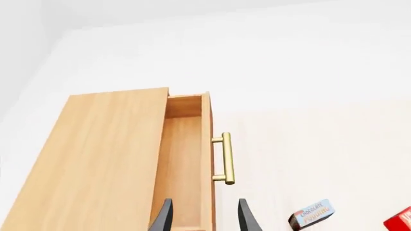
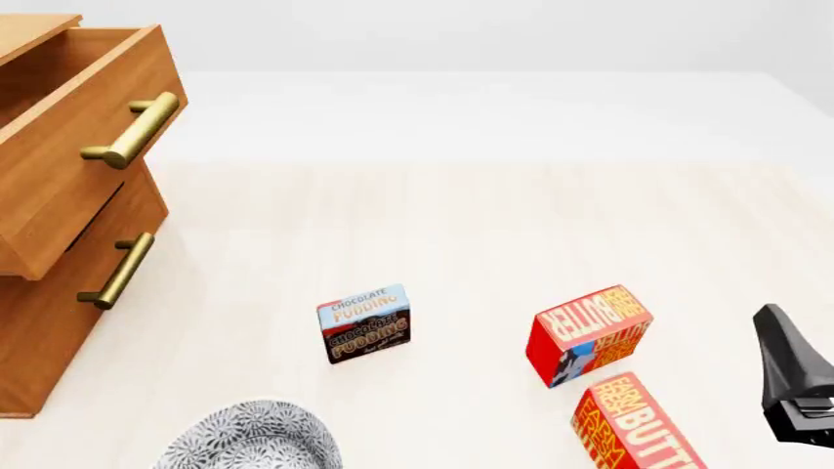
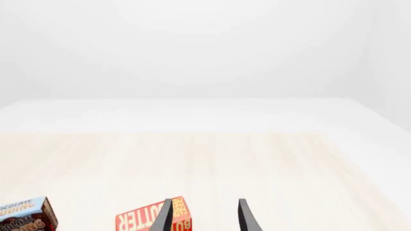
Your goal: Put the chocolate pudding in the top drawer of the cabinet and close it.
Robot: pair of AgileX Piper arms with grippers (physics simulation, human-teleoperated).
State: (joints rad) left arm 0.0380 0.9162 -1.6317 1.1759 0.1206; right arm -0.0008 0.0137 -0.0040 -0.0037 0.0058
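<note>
Left gripper (image 1: 205,216): fingers apart, nothing between them, hovering at the open top drawer (image 1: 186,159). Drawer pulled out of the cabinet (image 2: 53,322), inside bare wood, brass handle (image 2: 133,129) on its front. A lower drawer (image 2: 78,293) sits shut.

Right gripper (image 3: 205,216): fingers apart, holding nothing, above the table (image 2: 495,225) near its right edge, just beside two butter boxes (image 2: 589,334) (image 2: 639,425).

Chocolate pudding (image 2: 363,323): standing on the table, clear of both grippers, between the cabinet and the butter boxes. A patterned bowl (image 2: 254,437) lies near it at the front edge.
</note>
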